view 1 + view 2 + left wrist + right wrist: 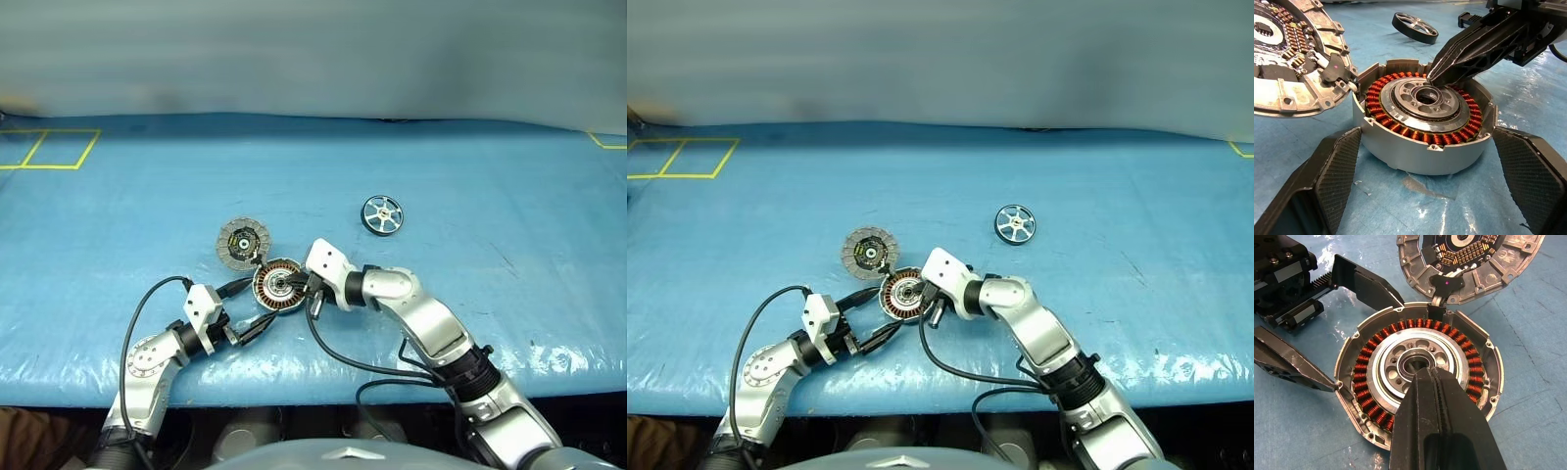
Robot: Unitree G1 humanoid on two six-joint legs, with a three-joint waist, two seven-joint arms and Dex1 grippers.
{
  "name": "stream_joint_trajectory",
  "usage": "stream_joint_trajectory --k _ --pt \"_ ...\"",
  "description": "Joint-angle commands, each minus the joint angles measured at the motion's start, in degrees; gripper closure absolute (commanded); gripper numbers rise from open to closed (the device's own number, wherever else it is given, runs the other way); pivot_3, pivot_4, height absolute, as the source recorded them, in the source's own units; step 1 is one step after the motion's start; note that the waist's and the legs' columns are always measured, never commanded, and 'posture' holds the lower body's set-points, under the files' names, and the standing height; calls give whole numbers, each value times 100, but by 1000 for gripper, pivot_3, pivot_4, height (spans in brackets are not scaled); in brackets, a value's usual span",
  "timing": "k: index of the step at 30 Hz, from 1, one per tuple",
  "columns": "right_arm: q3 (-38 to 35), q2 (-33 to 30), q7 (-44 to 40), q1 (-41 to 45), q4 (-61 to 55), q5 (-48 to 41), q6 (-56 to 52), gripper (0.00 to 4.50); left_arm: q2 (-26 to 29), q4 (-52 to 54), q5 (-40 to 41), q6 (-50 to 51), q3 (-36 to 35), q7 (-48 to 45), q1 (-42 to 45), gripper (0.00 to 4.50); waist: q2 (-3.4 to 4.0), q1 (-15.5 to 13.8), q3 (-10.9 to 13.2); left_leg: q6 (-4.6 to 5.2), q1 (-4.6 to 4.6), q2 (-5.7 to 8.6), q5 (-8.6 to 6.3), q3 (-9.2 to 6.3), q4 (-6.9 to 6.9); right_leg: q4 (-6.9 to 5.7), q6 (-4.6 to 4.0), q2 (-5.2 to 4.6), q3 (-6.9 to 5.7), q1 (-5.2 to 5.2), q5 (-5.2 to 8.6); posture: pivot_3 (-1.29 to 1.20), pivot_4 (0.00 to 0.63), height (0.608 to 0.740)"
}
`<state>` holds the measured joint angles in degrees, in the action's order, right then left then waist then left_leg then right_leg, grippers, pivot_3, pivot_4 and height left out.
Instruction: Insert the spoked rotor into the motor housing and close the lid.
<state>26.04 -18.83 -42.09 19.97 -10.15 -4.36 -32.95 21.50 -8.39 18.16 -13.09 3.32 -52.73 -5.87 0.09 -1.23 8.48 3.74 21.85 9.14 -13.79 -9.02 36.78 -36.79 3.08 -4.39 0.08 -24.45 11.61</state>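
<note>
A blue-covered bench [470, 196] seen from above, with two robot arms reaching in from the near edge. Near the middle sits the housing [277, 285], a round grey metal cup with a ring of copper windings around a silver centre, open at the top. Its lid [243, 244] is swung back on a hinge at the far left side of the housing, tilted, with its inner face showing. The rotor [382, 214], a black ring with silvery spokes, lies flat on the bench well apart from the housing, farther away and to the right.

The left hand [1425, 161] is wide open, one finger [1334, 171] on each side of the housing and just beside its outer wall; contact with the wall cannot be made out. The right hand [1431, 374] is closed, holding nothing, its joined fingertips resting at the silver centre of the housing, reaching in from the right side
</note>
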Motion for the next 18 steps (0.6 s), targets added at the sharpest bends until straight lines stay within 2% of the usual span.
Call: stream_joint_trajectory --k 1,18 --pt "84 26 -10 -38 -8 25 31 4480 -3 -123 -118 30 103 -40 -59 0 0 1 0 0 0 0 0 0 0 0 0 0 0 0 0 0 150 740" --pt "-73 418 155 201 113 6 72 4480 -29 -122 -112 43 127 -38 -63 0 1 -7 -1 -1 -1 -1 0 0 1 -2 7 1 -1 0 5 0 150 740"
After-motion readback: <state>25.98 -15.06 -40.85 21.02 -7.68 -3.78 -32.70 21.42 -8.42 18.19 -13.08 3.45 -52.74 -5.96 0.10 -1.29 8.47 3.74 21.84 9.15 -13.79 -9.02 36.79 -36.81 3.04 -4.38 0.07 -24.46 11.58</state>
